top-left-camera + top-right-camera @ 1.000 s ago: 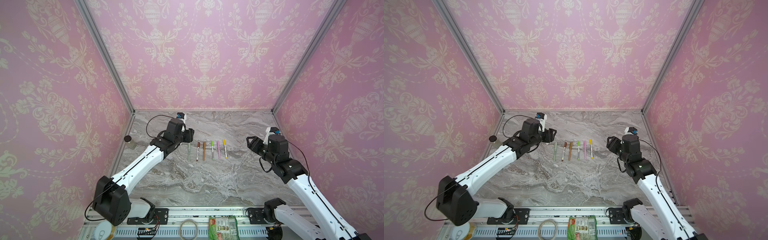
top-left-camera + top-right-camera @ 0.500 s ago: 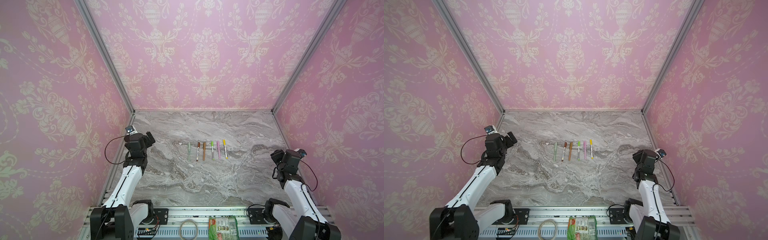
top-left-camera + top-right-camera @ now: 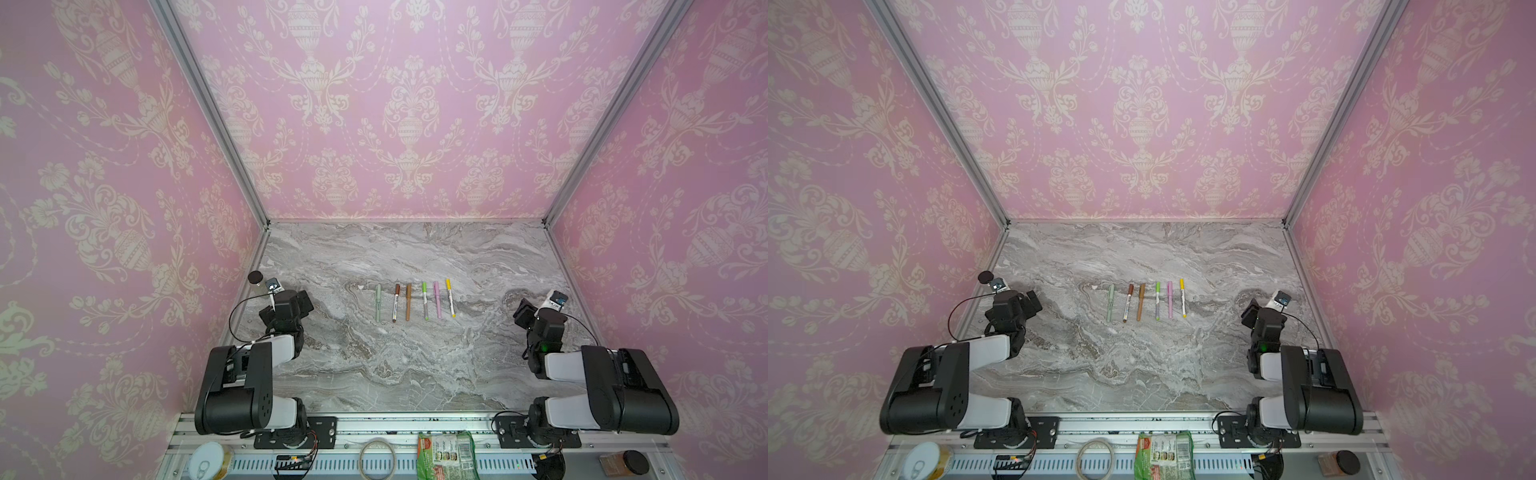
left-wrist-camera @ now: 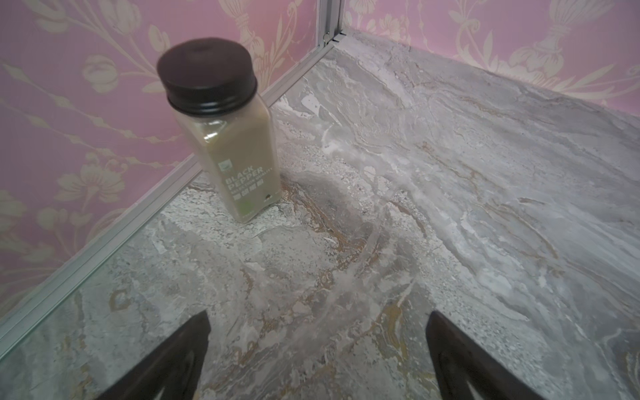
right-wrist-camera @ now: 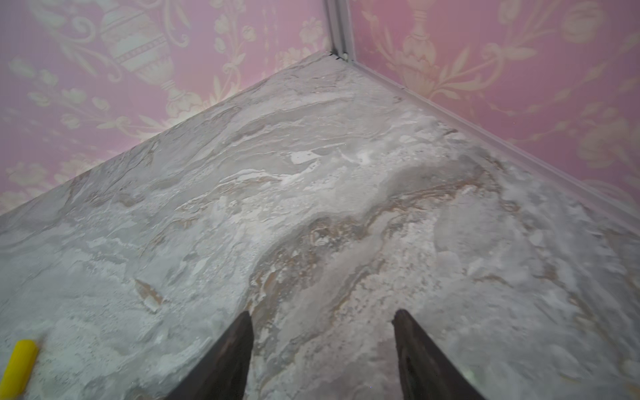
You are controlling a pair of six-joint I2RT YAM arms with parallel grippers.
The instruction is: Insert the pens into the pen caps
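Note:
Several pens lie side by side in a row mid-table in both top views, from a sage green pen (image 3: 377,303) (image 3: 1110,302) on the left to a yellow-ended pen (image 3: 450,298) (image 3: 1182,297) on the right. Their coloured pen caps (image 3: 448,284) sit on the far ends; none lies apart. The yellow end (image 5: 19,367) shows at the edge of the right wrist view. My left gripper (image 3: 305,301) (image 4: 318,313) is open and empty near the left wall. My right gripper (image 3: 523,313) (image 5: 322,311) is open and empty near the right wall. Both are well away from the pens.
A black-lidded pepper bottle (image 4: 225,138) (image 3: 255,277) stands by the left wall, just beyond my left gripper. On the front rail lie a tin can (image 3: 210,461), a tape ring (image 3: 376,457), a green packet (image 3: 446,455) and a spice jar (image 3: 623,462).
Both arms have pulled back from beside the pen row and folded at the table's sides. The left jaws have spread wider. The pens have not moved.

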